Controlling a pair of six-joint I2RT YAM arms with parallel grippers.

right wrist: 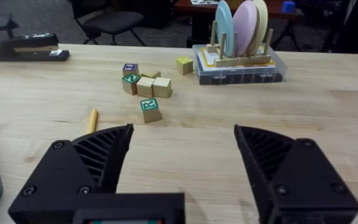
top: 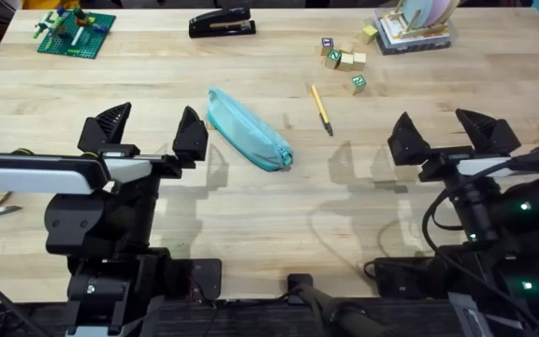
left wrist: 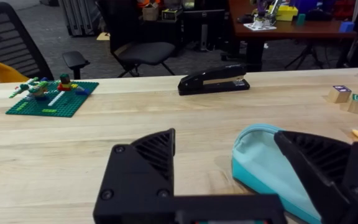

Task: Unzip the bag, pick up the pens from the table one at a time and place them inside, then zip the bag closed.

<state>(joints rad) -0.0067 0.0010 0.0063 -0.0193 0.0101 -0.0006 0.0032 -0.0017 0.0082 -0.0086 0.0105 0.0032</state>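
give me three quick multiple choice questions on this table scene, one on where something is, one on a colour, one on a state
1. Where does the pen lie?
A. inside the bag
B. on the table, apart from the bag, on its right in the overhead view
C. on the stapler

2. What colour is the bag?
A. red
B. black
C. teal

3. How is the left gripper?
A. open and empty
B. shut on the pen
C. shut on the bag

Answers: 1 B, bare table shows between pen and bag. 2 C, the pouch is light blue-green. 3 A, its fingers stand wide apart with nothing between them.
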